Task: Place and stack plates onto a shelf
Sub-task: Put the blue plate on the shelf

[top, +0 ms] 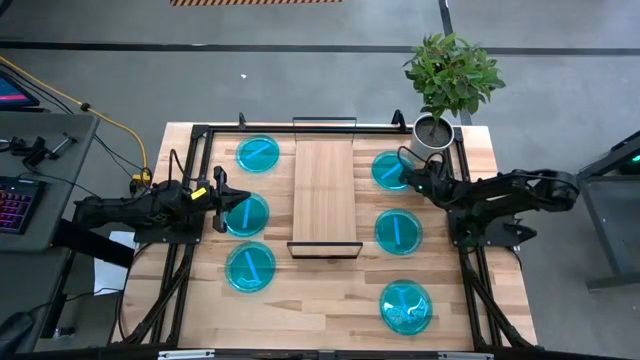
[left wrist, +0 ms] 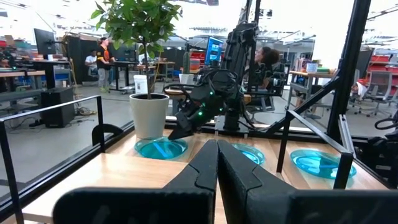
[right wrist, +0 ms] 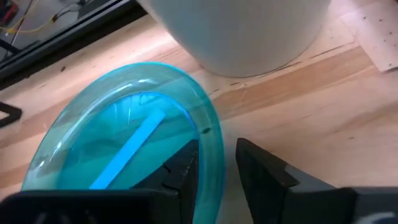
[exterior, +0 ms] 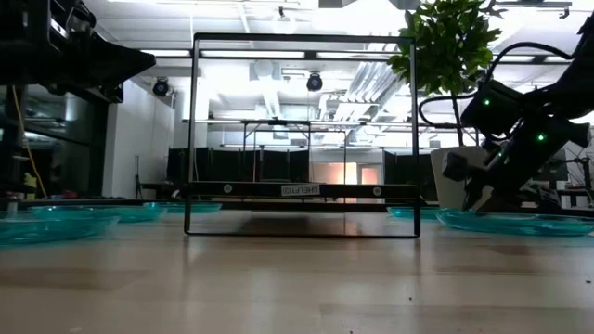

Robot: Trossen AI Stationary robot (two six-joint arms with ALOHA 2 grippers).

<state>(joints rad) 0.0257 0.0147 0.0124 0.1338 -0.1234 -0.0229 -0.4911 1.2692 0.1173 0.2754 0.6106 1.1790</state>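
The right gripper [right wrist: 217, 171] straddles the rim of the plate [right wrist: 124, 155] near the table's far right corner (jaws not yet pinching), ready to lift it toward the shelf [top: 324, 190].

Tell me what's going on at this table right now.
The right end effector is straddling the rim of the plate nearest the potted plant, one finger inside and one outside, next to the white pot. All six plates lie on the tabletop, and the shelf is bare. The left end effector waits shut over the middle plate on its side.
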